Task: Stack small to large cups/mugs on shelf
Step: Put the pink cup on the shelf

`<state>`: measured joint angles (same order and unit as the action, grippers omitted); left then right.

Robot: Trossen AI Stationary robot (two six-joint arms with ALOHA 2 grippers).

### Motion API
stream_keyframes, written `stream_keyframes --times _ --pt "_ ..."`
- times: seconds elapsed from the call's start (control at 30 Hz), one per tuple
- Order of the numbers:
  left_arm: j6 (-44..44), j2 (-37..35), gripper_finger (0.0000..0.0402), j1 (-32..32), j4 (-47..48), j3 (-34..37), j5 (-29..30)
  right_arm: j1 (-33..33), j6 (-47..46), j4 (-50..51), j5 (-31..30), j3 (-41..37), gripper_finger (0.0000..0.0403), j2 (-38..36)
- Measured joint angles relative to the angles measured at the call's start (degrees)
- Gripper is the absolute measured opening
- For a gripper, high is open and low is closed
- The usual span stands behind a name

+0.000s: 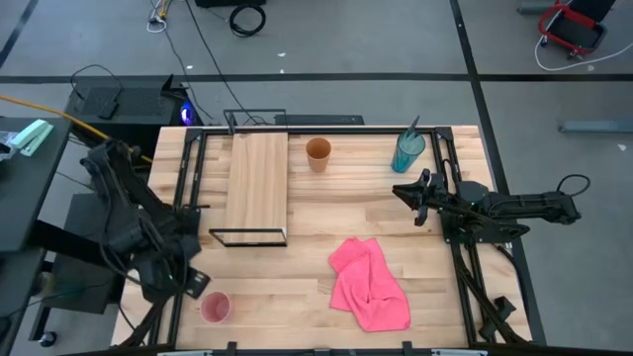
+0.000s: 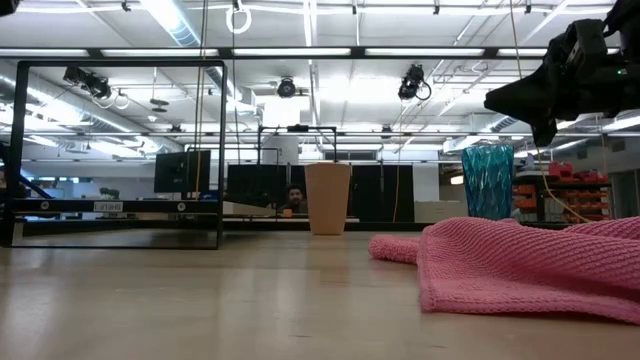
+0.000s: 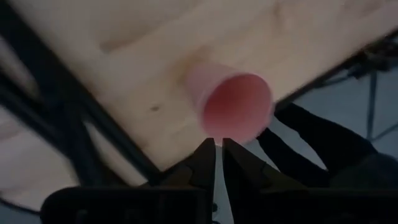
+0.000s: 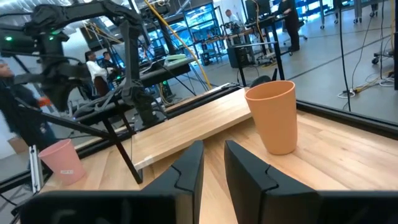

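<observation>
You have the slatted table (image 1: 346, 213) carrying everything, and the shelf (image 1: 257, 188), a light-wood plank in a thin black frame, serves as your landmark: it lies flat toward the far left part of the tabletop with nothing on it. The pink cloth (image 1: 368, 284) sits crumpled to the near right of the shelf. The teal tumbler (image 1: 407, 151) stands upright well to the right of the shelf, near the far edge, and the orange cup (image 1: 317, 153) stands upright just right of the shelf's far end. The small pink cup (image 1: 216, 308) stands on the near side of the shelf, close to the table's near left corner. Your left gripper (image 3: 217, 163) hangs well above the table near that pink cup, its fingers nearly together and clamped on nothing. Your right gripper (image 4: 213, 169) hovers well right of the shelf, near the tumbler, fingers slightly apart and holding nothing.
</observation>
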<state>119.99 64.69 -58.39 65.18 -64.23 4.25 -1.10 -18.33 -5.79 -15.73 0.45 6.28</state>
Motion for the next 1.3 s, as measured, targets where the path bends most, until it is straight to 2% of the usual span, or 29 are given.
stream_keyframes --times 0.23,0.57,1.07,1.3 --pt "-2.13 4.55 0.0040 0.02 -6.61 0.00 0.02 0.00 0.02 0.00 0.00 0.01 0.0073 -0.02" --pt "-2.12 11.05 0.0044 0.02 -4.51 0.00 0.61 0.00 0.02 0.01 0.00 0.00 0.0073 -0.01" --pt "-2.07 17.07 0.0095 0.02 -1.97 -0.02 0.61 0.00 -0.17 0.00 0.00 0.01 0.0073 -0.02" --pt "-2.13 19.21 0.0105 0.02 -2.01 -0.02 0.61 0.00 -0.20 0.00 0.00 0.00 0.0073 -0.01"
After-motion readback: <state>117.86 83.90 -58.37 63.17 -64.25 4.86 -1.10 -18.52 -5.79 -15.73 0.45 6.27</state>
